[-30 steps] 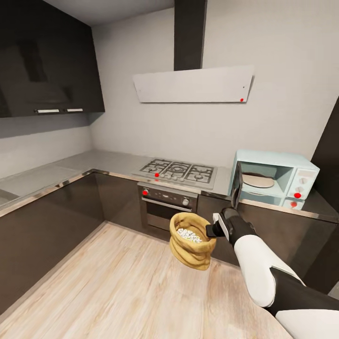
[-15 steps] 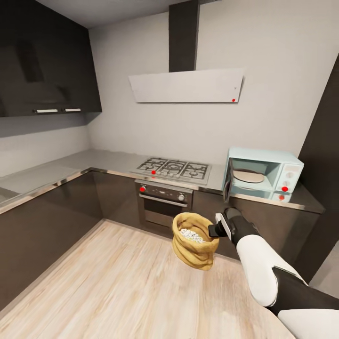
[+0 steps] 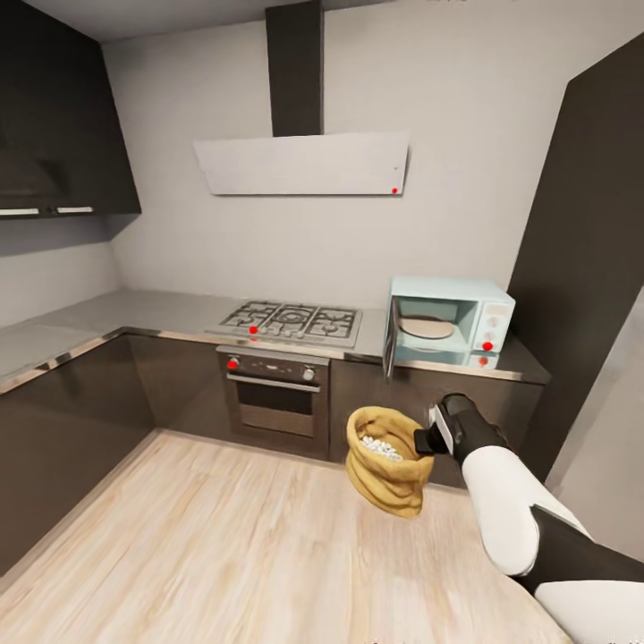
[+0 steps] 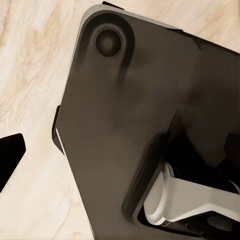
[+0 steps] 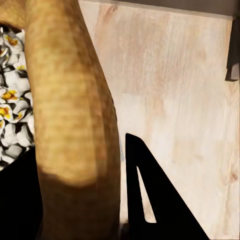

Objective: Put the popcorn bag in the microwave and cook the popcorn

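- The right hand (image 3: 427,440) grips the rolled rim of the popcorn bag (image 3: 386,460), holding it in the air above the wooden floor (image 3: 224,546).
- Popcorn (image 3: 383,447) fills the bag.
- The microwave (image 3: 449,323) stands on the counter (image 3: 134,313) beyond the bag, door open, gas hob (image 3: 291,322) beside it.
- Left hand: cannot tell.
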Motion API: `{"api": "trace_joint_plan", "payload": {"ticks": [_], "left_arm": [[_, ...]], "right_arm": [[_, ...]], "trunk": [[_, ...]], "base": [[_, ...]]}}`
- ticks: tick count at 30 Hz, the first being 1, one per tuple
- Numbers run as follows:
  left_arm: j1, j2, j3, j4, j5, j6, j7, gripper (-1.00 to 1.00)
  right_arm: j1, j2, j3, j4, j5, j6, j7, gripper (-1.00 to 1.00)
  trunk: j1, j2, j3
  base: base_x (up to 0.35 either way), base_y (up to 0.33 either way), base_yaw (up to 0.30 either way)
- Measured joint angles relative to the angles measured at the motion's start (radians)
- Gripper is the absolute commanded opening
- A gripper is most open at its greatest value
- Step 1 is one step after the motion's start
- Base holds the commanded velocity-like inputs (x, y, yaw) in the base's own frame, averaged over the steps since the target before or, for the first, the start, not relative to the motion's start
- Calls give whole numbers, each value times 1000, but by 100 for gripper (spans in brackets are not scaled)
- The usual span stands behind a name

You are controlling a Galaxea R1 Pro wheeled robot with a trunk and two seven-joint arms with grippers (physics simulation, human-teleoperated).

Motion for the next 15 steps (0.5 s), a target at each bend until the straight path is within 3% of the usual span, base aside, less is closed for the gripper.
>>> {"api": "trace_joint_plan", "payload": {"ticks": [3, 7, 11, 15], "left_arm": [[0, 0, 0, 0, 0, 0, 0, 100], [0, 0, 0, 0, 0, 0, 0, 100], [0, 0, 0, 0, 0, 0, 0, 100], [0, 0, 0, 0, 0, 0, 0, 100]], "right_arm": [[0, -3, -18, -4, -2, 32, -6, -100], [0, -24, -21, -5, -4, 37, -5, -100], [0, -29, -23, -7, -6, 37, -4, -100], [0, -28, -20, -89, -5, 55, -2, -100]], "trunk": [[0, 0, 0], [0, 0, 0], [0, 0, 0], [0, 0, 0]], "base": [[0, 0, -287], [0, 0, -287], [0, 0, -287], [0, 0, -287]]}}
